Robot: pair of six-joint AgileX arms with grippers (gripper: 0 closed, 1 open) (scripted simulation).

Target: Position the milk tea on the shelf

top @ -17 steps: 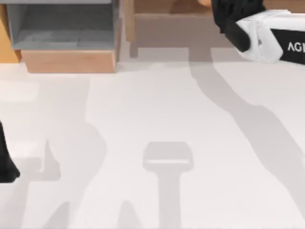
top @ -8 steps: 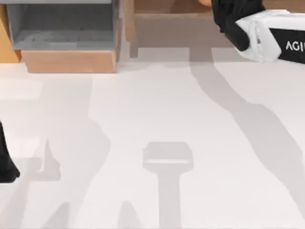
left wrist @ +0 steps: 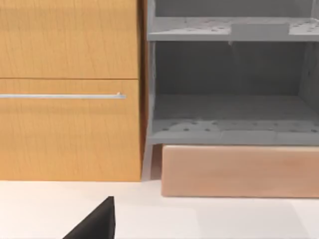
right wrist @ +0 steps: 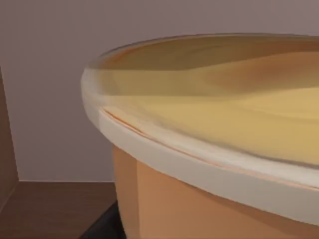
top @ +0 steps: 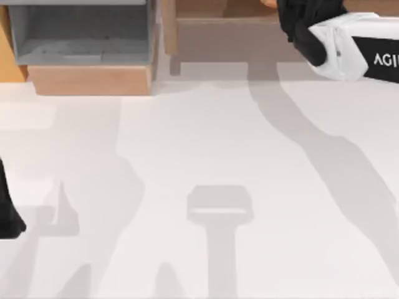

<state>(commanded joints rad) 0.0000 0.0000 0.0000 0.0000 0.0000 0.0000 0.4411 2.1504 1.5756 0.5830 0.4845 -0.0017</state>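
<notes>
The milk tea (right wrist: 214, 149) is an orange-tan cup with a cream rim and a yellowish lid, seen close up in the right wrist view. It sits inside the shelf, whose brown floor (right wrist: 55, 209) and grey back wall show behind it. In the top view a small orange edge of the milk tea (top: 268, 3) peeks out at the top, above the shelf's grey-brown front panel (top: 224, 38). My right gripper (top: 300, 18) reaches into the shelf from the right and is shut on the cup. My left gripper (top: 7, 215) stays parked at the table's left edge.
A smaller wooden box with a grey lining (top: 81, 37) stands to the left of the shelf, also in the left wrist view (left wrist: 229, 109). A wooden cabinet with a metal handle (left wrist: 70, 96) stands beside it. The white table (top: 199, 156) stretches in front.
The right arm has shifted slightly farther toward the shelf. The left arm has not moved.
</notes>
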